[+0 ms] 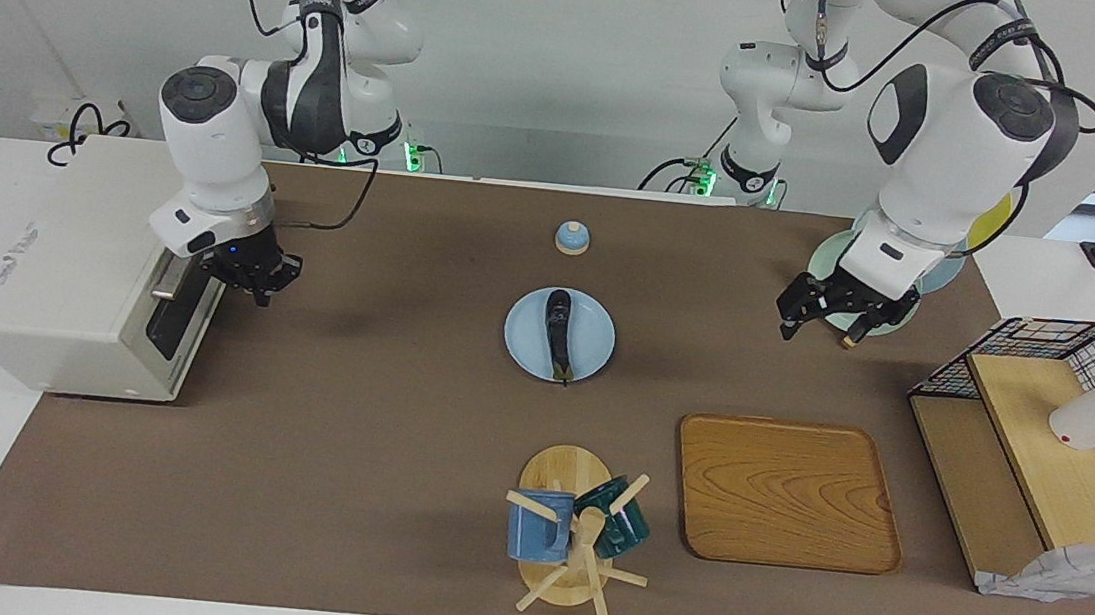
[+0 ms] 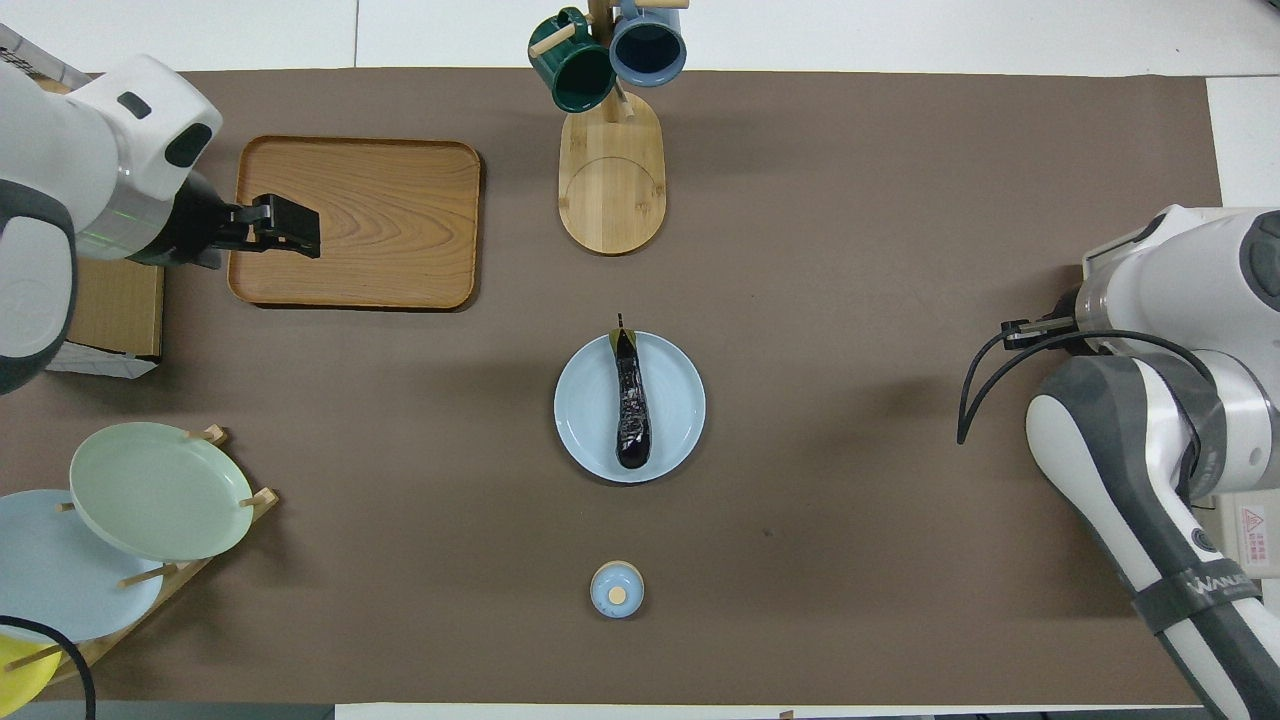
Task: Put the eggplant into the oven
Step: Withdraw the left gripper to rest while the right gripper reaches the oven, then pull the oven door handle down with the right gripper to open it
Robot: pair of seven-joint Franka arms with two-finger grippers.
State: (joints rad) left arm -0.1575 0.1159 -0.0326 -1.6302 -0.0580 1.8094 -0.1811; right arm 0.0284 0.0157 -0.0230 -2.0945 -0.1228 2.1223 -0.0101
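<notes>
The eggplant (image 1: pixel 558 334) (image 2: pixel 631 405), dark and glossy, lies on a light blue plate (image 1: pixel 596 344) (image 2: pixel 585 430) at the middle of the mat, its stem pointing away from the robots. The cream-white oven (image 1: pixel 56 300) stands at the right arm's end of the table, its dark glass door toward the mat. My right gripper (image 1: pixel 259 293) hangs shut and empty just in front of the door's top edge, clear of the silver handle (image 1: pixel 170 277). In the overhead view the right arm covers most of the oven. My left gripper (image 1: pixel 819 326) (image 2: pixel 295 226) is open and empty, raised over the wooden tray.
A wooden tray (image 1: pixel 786 491) (image 2: pixel 380 220) and a mug tree (image 1: pixel 576 536) (image 2: pixel 610 190) sit farther from the robots than the plate. A small blue bell (image 1: pixel 571 238) (image 2: pixel 617 590) lies nearer to them. A plate rack (image 2: pixel 160 490) and a wire shelf (image 1: pixel 1047 436) stand at the left arm's end.
</notes>
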